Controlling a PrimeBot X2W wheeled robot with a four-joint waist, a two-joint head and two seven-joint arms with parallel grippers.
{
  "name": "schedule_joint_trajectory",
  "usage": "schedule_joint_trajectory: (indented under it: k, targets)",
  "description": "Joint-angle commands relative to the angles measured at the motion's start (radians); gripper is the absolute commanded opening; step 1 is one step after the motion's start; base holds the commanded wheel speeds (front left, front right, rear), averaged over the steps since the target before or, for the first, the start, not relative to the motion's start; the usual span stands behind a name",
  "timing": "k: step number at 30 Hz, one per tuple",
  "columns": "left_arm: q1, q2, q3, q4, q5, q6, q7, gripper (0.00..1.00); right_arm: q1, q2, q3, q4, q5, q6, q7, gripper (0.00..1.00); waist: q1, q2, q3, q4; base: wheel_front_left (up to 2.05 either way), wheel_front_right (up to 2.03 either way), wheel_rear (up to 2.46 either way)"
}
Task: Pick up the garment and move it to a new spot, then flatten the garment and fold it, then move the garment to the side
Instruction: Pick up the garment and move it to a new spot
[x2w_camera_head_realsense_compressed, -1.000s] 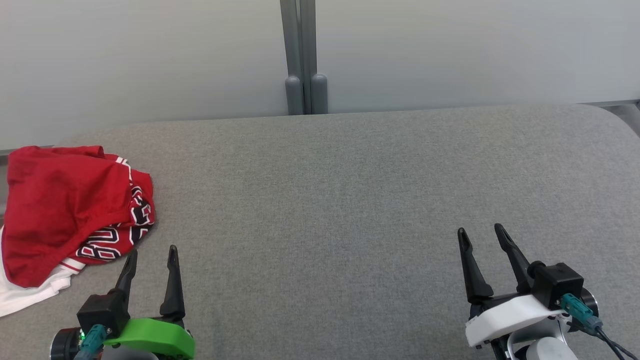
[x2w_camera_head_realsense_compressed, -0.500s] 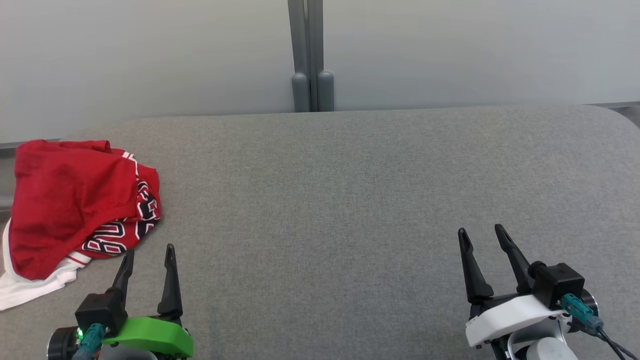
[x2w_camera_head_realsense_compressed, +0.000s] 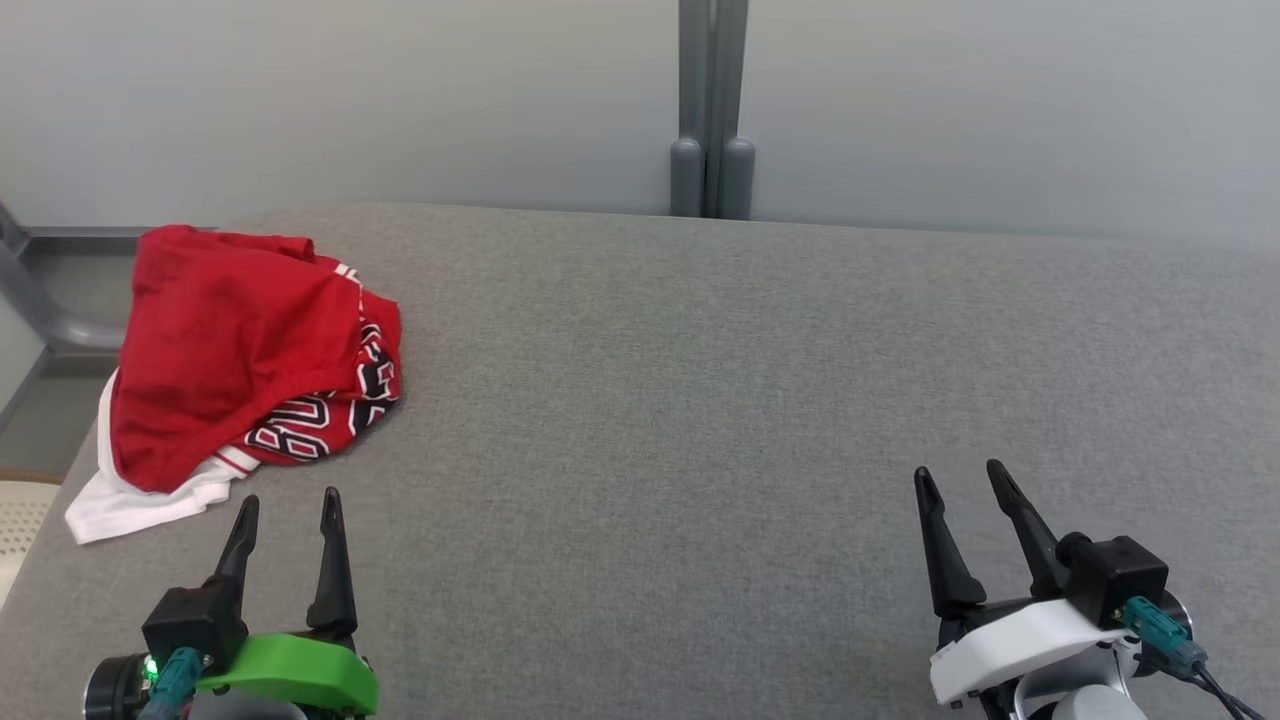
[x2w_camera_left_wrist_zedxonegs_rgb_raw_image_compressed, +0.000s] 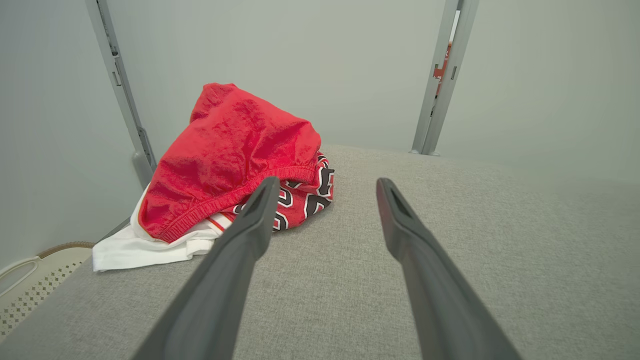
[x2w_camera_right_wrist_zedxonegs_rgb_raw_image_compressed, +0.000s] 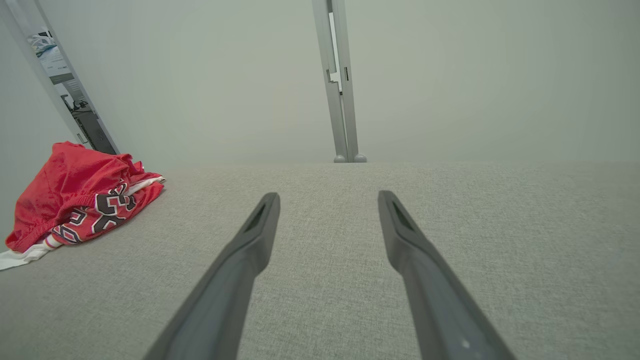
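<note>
Soft, even white light, no glare anywhere.
It falls flat, as from overhead: the grey table (x2w_camera_head_realsense_compressed: 700, 400) shows barely a shadow, only a thin dark line under the red garment (x2w_camera_head_realsense_compressed: 240, 340) along its printed edge. The head view is sharp throughout. In the wrist views the fingers (x2w_camera_left_wrist_zedxonegs_rgb_raw_image_compressed: 235, 260) turn soft and smeared toward the bottom edge, the wall posts (x2w_camera_left_wrist_zedxonegs_rgb_raw_image_compressed: 121, 95) lean outward, and the far wall looks hazy.

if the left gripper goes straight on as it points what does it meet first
Likely the garment: its printed edge lies just ahead of the left gripper, though off to one side. It might only clip it; depth unclear.
</note>
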Motion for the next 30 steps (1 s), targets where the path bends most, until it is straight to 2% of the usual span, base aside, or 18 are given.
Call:
schedule_joint_trajectory:
  k: [1, 18, 30]
  targets:
    - [0.005, 0.009, 0.007, 0.001, 0.002, 0.004, -0.002, 1.0, 0.005, -0.003, 0.003, 0.003, 0.007, 0.0, -0.003, 1.0, 0.0, 0.0, -0.002, 0.049, 0.0, 0.0, 0.0]
    - [0.017, 0.019, 0.05, -0.009, 0.005, 0.017, -0.002, 1.0, 0.009, -0.003, 0.005, 0.009, 0.011, 0.0, -0.003, 1.0, 0.0, 0.0, 0.005, 0.245, 0.0, 0.0, 0.0]
    - [0.029, 0.028, 0.062, -0.006, 0.014, 0.019, -0.002, 1.0, 0.005, -0.003, 0.017, 0.017, 0.021, 0.0, -0.003, 1.0, 0.0, 0.0, -0.005, 0.336, 0.0, 0.0, 0.0]
